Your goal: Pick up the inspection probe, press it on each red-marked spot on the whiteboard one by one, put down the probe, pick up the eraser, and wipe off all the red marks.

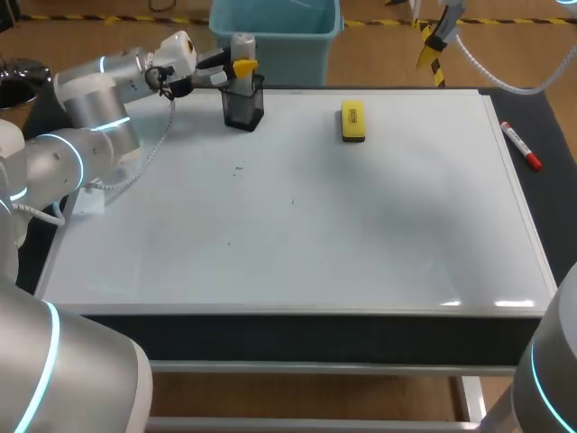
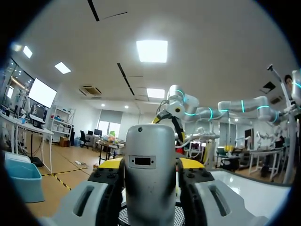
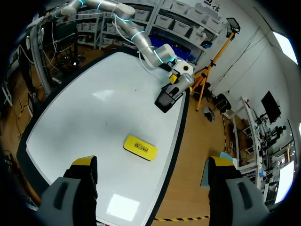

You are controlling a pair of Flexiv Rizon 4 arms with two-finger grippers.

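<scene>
Silver probe (image 2: 150,179) fills our left wrist view, pinched between the fingers of the left gripper (image 2: 151,164). The head view shows it standing in the black mesh cup (image 1: 243,106) at the whiteboard's (image 1: 361,225) far left corner. Further right lies the yellow eraser (image 1: 353,121), ahead of our right gripper (image 3: 153,165), whose fingers are spread wide.

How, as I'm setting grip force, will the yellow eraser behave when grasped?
The eraser looks like a small flat block, so probably light and unlikely to roll. Lying low on the glossy whiteboard, it may slide if nudged.
</scene>
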